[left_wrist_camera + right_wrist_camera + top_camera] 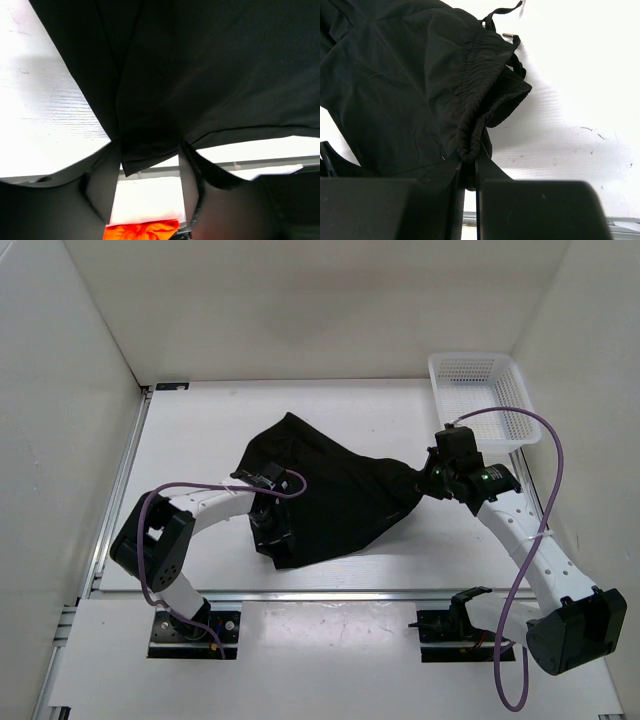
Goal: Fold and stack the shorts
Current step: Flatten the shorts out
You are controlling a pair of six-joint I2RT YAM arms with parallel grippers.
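White counter [190,440] carries the black shorts [330,490] at centre, seemingly limp and light (likely to sag); left hand [270,525] is closing on their edge at 7 o'clock, right hand [432,478] pinches the gathered waistband [480,65] at 3 o'clock.

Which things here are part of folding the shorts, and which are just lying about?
Job: shorts; left gripper; right gripper, the right one clamped on the shorts, the left still closing on them.
Lying about: basket; orange fabric past the table edge.
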